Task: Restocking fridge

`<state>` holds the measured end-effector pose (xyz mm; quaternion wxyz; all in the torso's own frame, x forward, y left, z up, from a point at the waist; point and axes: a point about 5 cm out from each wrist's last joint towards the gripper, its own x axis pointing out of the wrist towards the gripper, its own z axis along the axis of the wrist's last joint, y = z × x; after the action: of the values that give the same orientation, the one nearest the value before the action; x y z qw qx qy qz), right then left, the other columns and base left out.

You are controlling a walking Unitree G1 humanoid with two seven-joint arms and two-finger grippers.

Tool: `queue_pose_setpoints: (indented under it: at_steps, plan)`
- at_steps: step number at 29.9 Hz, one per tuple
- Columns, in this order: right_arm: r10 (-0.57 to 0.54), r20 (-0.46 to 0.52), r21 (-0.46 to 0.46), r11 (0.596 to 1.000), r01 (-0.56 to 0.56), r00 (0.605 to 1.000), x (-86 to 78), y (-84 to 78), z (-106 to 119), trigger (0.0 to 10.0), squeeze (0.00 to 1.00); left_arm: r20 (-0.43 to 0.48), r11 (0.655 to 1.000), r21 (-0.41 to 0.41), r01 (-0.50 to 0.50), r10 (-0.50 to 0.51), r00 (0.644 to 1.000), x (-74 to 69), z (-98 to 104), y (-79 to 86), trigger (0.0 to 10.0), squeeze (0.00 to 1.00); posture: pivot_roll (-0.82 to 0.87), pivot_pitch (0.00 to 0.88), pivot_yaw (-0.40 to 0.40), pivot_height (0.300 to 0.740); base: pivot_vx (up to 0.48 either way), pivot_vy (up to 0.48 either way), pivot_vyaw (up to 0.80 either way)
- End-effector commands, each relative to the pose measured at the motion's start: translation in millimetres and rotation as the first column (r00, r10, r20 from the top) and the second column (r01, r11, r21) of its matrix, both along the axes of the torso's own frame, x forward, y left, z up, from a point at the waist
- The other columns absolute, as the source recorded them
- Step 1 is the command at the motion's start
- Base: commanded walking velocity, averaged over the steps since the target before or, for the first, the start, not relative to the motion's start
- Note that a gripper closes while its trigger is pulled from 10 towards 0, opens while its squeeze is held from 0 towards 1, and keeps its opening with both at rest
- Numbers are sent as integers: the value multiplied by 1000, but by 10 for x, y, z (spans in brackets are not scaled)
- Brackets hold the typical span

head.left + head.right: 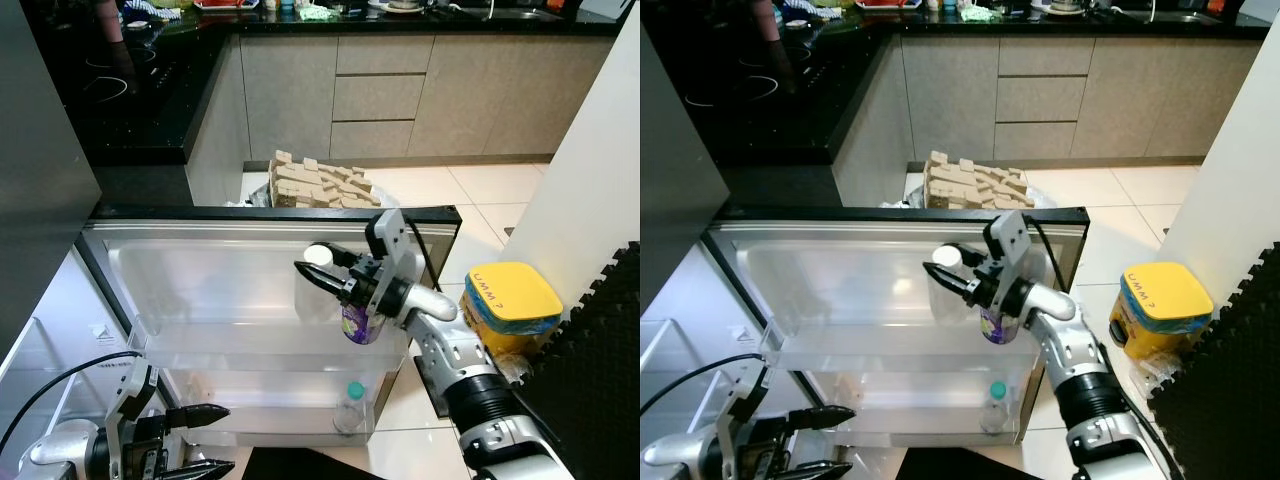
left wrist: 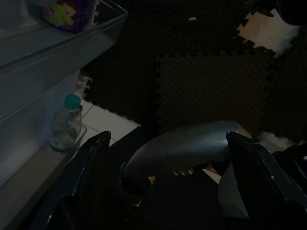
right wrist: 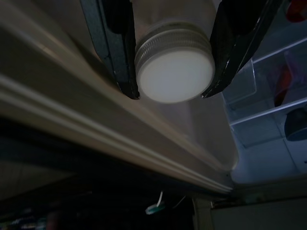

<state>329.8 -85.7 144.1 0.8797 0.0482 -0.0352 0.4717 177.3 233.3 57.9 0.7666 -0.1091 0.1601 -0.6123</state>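
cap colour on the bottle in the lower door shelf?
Teal-green, on the clear bottle in the lower door shelf; clearest in the left eye view.

The right gripper (image 1: 318, 268) has its 2 fingers closed around a white-capped bottle (image 3: 173, 74) over the upper door shelf (image 1: 200, 345). To its left, that shelf lies bare and wide. Directly below it a purple cup (image 1: 357, 324) fills the shelf's right corner. On the lower door shelf (image 1: 260, 420), a green-capped bottle (image 1: 350, 405) blocks the right end; the left gripper (image 1: 205, 440) hangs open beside the shelf's freer left part.
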Motion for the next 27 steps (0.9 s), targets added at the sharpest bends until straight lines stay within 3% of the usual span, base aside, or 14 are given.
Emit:
queue_pose_setpoints:
  at_steps: [1,8,18,27]
  plan:
    - [11,-3,15,1000,-11,1000,-13,33,-1,10000,0,-5,1000,3,7,-7,1000,-17,5,-10,10000,0,53,0,-21,740,0,0,0]
    - [21,-37,4,1000,-21,999,-69,72,-107,10000,0,-5,1000,2,10,-10,1000,-15,11,-15,10000,0,52,0,-21,740,0,0,0]
    - [-71,-39,-33,997,70,997,-63,175,-225,10000,0,-1,1000,-3,19,-19,1000,-1,19,-50,10000,0,47,0,-19,740,0,0,0]
    - [-169,-25,-94,982,166,985,-11,123,-283,10000,0,1,1000,-4,20,-20,1000,-7,33,-59,10000,0,49,0,-20,740,0,0,0]
